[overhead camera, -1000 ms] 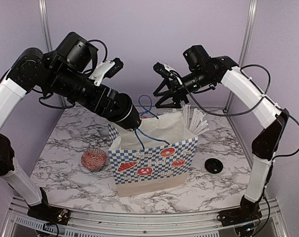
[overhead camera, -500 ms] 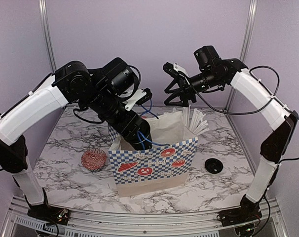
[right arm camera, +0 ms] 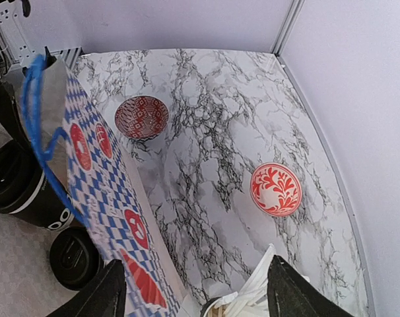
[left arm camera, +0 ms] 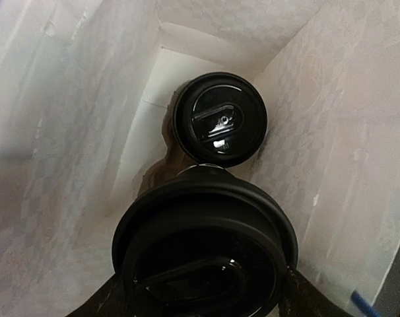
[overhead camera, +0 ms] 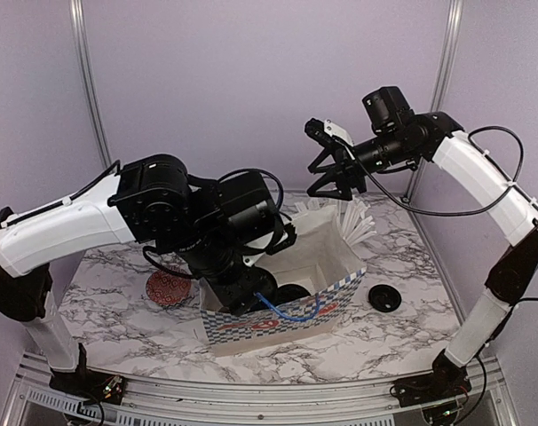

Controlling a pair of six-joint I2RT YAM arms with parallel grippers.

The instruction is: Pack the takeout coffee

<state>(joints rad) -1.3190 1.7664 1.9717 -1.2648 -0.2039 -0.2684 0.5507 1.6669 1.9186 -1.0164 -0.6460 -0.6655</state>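
Lettering on the held cup [right arm camera: 18,188] is a white line low on its side, too small to read. The paper bag [overhead camera: 340,297] carries blue checks, red pastry prints and pale lettering. My left gripper [left arm camera: 200,300] is inside the bag, closed around this lidded cup, one finger on each side. A second lidded cup [left arm camera: 220,119] stands on the bag floor just beyond it. My right gripper [overhead camera: 331,182] hangs above the bag's far edge, jaws apart, empty.
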